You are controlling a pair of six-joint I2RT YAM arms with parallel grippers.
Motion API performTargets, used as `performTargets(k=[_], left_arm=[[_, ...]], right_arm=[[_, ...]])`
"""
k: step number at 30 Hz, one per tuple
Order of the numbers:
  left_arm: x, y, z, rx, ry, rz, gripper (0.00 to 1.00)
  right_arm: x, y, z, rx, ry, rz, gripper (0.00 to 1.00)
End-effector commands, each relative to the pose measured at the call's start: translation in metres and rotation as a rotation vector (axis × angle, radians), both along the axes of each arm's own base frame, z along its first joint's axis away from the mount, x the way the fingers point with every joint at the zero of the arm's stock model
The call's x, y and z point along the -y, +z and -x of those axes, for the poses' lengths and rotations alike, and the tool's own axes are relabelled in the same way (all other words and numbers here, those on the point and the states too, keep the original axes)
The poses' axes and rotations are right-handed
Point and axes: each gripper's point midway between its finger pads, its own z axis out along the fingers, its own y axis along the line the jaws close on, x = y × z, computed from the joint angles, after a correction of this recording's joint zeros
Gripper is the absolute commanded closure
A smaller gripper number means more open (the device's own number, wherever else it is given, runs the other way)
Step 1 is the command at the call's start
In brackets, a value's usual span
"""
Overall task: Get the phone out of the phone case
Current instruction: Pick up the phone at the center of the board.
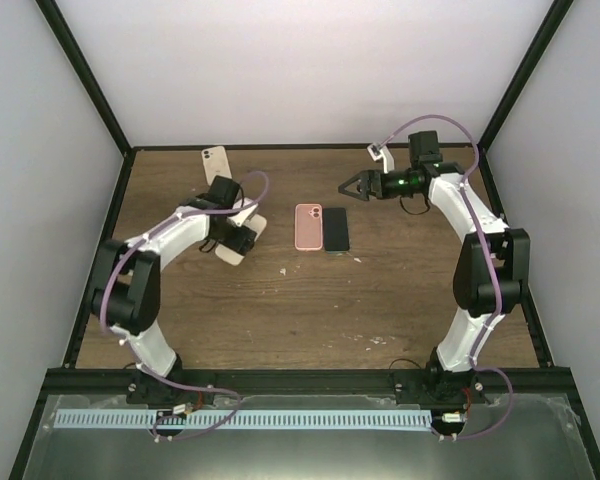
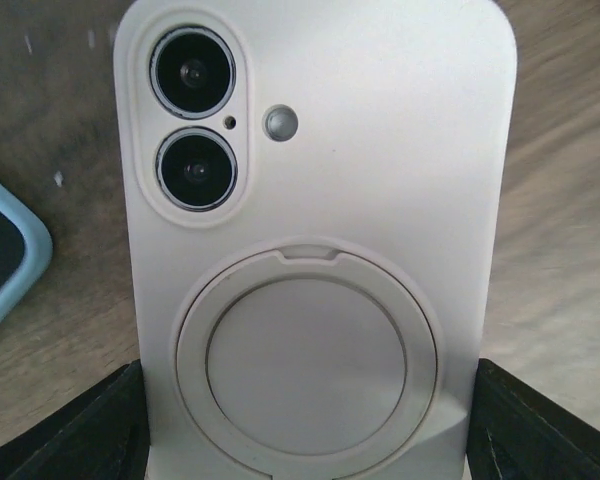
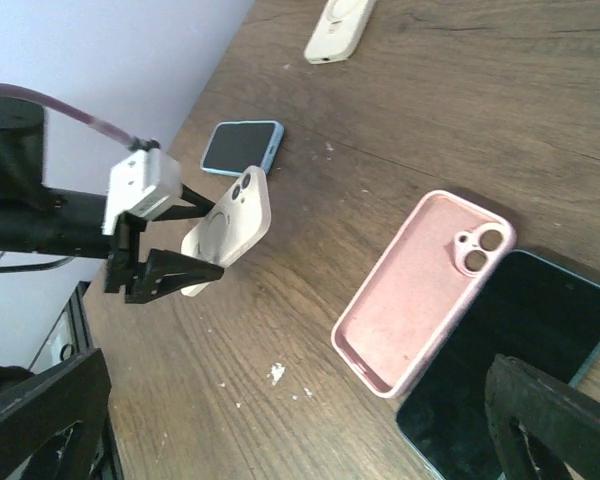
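Currently your left arm's fingers are closed across the sides of the cream-cased phone around its middle, by the ring. They hold it slanted up off the table, to the left of the empty pink case and apart from it. Your right arm's fingers are spread fully, hold nothing, and hover just beyond the pink case's far right corner. The main risk, as I judge it, is that grip. With only the middle pinched, any push at the lens end could swing the phone round or slide it free and drop it onto the table. Squeezing the case's sides may also clamp the phone inside rather than let it out. Its long axis runs out both ways from the grip, at a slant to the pink case's length. The lens end is clear of the grip and raised, and the back with its ring faces the left wrist camera.
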Motion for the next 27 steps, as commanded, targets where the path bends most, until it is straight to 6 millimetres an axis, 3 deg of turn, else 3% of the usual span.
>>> performTargets(k=[1, 5, 8, 12, 14, 18, 22, 27], left_arm=[[0.047, 0.071, 0.005, 0.172, -0.145, 0.156, 0.59], [0.086, 0.119, 0.031, 0.18, -0.265, 0.36, 0.6], [0.106, 0.15, 0.051, 0.152, -0.354, 0.495, 0.61], [0.118, 0.18, 0.074, 0.16, -0.448, 0.594, 0.62], [0.113, 0.182, 0.07, 0.208, -0.431, 0.55, 0.63], [0.105, 0.181, 0.058, 0.307, -0.385, 0.436, 0.63], [0.111, 0.181, 0.052, 0.371, -0.391, 0.358, 0.63], [0.122, 0.18, 0.048, 0.42, -0.414, 0.269, 0.64]], right_arm=[[-0.027, 0.037, 0.017, 0.062, 0.096, -0.066, 0.01], [-0.05, 0.054, 0.038, 0.108, 0.214, -0.135, 0.05], [-0.051, 0.075, 0.048, 0.264, 0.279, -0.135, 0.05], [-0.045, 0.096, 0.068, 0.548, 0.358, -0.057, 0.05], [-0.04, 0.104, 0.068, 0.584, 0.329, -0.018, 0.04], [-0.044, 0.114, 0.067, 0.376, 0.271, -0.074, 0.08], [-0.057, 0.094, 0.073, 0.108, 0.244, -0.138, 0.14], [-0.08, 0.078, 0.083, 0.003, 0.283, -0.145, 0.18]])
